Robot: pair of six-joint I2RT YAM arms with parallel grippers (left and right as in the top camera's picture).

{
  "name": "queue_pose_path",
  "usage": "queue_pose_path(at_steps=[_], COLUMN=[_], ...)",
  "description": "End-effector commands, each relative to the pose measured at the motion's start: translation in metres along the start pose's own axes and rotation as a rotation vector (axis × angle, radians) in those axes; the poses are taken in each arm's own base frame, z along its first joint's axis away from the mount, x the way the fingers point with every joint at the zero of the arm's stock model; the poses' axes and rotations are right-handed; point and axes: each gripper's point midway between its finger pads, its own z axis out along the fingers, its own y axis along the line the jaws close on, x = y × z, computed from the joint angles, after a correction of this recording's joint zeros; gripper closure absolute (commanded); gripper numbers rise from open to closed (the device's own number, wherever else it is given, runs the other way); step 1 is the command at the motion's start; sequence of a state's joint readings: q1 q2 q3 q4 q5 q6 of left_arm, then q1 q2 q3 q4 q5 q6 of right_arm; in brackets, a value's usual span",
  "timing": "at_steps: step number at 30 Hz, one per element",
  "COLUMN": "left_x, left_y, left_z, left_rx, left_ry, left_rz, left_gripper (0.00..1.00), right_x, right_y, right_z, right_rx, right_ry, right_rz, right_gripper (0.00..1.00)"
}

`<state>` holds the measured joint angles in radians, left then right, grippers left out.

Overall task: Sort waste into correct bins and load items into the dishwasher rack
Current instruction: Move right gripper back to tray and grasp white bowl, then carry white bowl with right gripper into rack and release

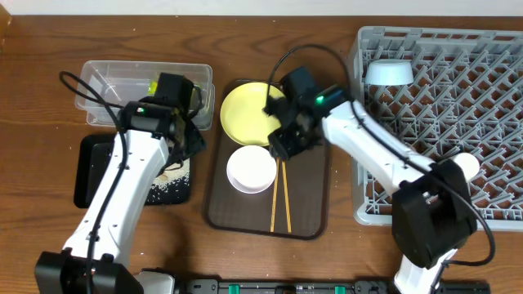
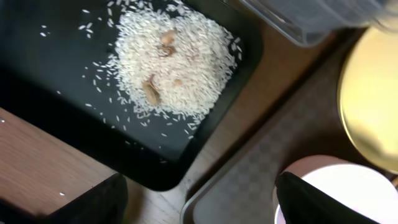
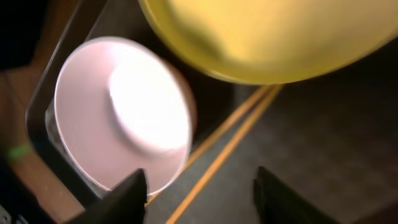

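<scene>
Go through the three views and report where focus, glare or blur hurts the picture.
Overhead: evenly lit and sharp except for the motion-blurred right gripper, with the lattice of the dishwasher rack crisp. Left wrist: the rice grains in the black tray are in focus, while the clear tub at the top edge is blurred. Right wrist: soft throughout; the white bowl is blown out by glare, the yellow plate is smeared, and the chopsticks are fuzzy lines.

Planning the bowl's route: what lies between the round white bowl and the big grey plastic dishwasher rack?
Overhead view: the pair of wooden chopsticks on the brown serving tray, then bare wooden table up to the grey dishwasher rack.
</scene>
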<state>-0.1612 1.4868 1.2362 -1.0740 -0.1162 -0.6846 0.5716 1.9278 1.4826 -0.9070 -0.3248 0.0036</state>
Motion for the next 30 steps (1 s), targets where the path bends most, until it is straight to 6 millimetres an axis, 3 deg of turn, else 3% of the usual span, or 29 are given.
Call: queue_pose_path(at_steps=[1, 8, 13, 18, 21, 23, 26, 30], left_x=[-0.008, -0.01, -0.01, -0.009, -0.009, -0.009, -0.009, -0.009], left_y=[0.008, 0.012, 0.012, 0.013, 0.013, 0.013, 0.013, 0.013], left_z=[-0.001, 0.0, 0.0, 0.0, 0.0, 0.0, 0.0, 0.0], left_rx=[-0.025, -0.03, -0.031, -0.033, -0.033, -0.033, -0.033, -0.033], left_ry=[-0.019, -0.016, -0.015, -0.013, -0.013, -0.013, -0.013, -0.013], left_rz=[-0.039, -0.053, -0.053, -0.052, -0.052, -0.052, -0.052, -0.052], left_gripper=[0.2, 0.2, 0.2, 0.19, 0.19, 0.19, 0.19, 0.19], right_x=[0.008, 0.023, 0.026, 0.023, 0.02, 0.015, -0.004, -0.033], right_y=[0.008, 0.002, -0.001, -0.002, -0.004, -0.008, -0.025, -0.054], right_z=[0.014, 0.04, 0.05, 0.053, 0.049, 0.043, 0.015, -0.043], right_rx=[0.006, 0.084, 0.086, 0.085, 0.091, 0.1, 0.164, 0.279], right_ry=[0.039, 0.114, 0.132, 0.125, 0.114, 0.093, 0.014, -0.141], right_rz=[-0.022, -0.027, -0.012, -0.013, -0.01, -0.006, 0.011, 0.042], right_gripper=[0.54, 0.55, 0.64, 0.99, 0.99, 0.99, 0.99, 0.99])
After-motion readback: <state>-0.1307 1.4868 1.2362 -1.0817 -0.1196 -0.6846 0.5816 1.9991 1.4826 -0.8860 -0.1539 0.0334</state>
